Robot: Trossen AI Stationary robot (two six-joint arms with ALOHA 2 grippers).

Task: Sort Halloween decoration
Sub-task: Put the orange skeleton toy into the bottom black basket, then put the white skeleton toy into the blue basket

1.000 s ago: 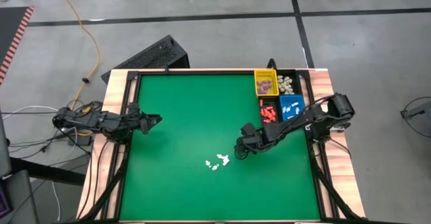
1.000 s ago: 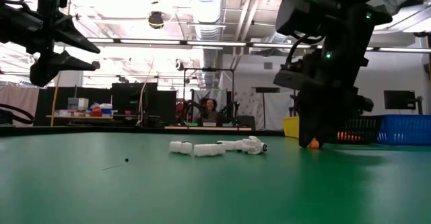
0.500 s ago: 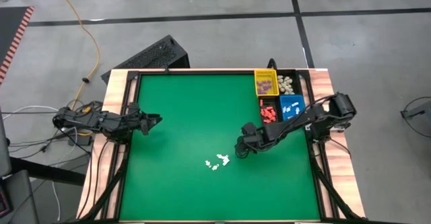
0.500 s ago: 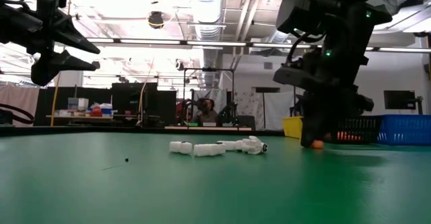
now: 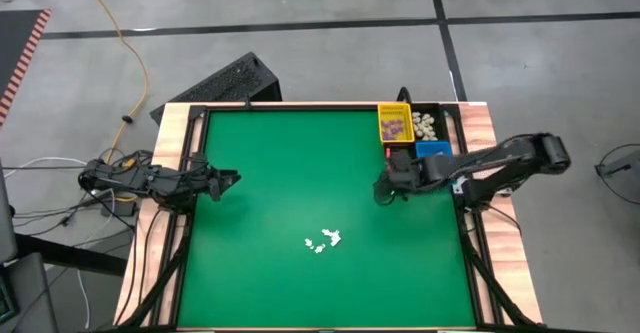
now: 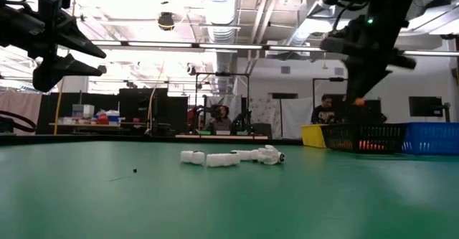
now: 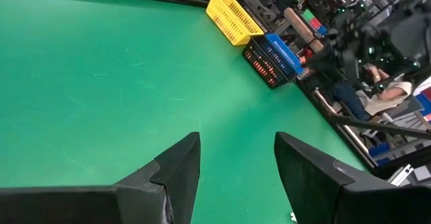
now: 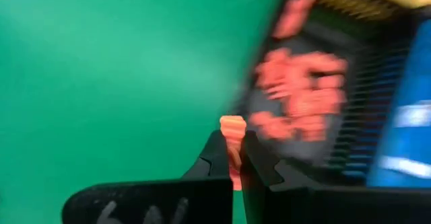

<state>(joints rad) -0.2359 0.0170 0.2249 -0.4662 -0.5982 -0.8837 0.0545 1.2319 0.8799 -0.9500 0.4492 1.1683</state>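
My right gripper (image 5: 382, 192) hangs above the green table (image 5: 280, 163), beside the bins at the far right, shut on an orange-red trinket (image 8: 233, 127). In the low view this trinket (image 6: 356, 101) shows well above the table. Ahead of the fingers stands the black bin (image 8: 316, 109) with several orange-red trinkets. A few cream-white trinkets (image 5: 322, 240) lie together on the table's middle, toward its near edge. My left gripper (image 5: 234, 179) waits open over the table's left edge, holding nothing. My right gripper pinches the orange-red trinket's lower part (image 8: 234, 158) between its two fingertips (image 8: 214, 158). The trinket's top end sticks out past the fingertips. It is lifted clear of the table.
A yellow bin (image 5: 394, 123) with purple pieces, a black bin (image 5: 428, 123) with cream pieces and a blue bin (image 5: 433, 150) stand at the far right. Black rails frame the table. People sit in the room beyond the far edge.
My right gripper has risen from the table beside the cream-white trinkets and gone toward the far right, to the bins. The orange-red trinket, which lay on the table under its fingers, is now lifted clear with it.
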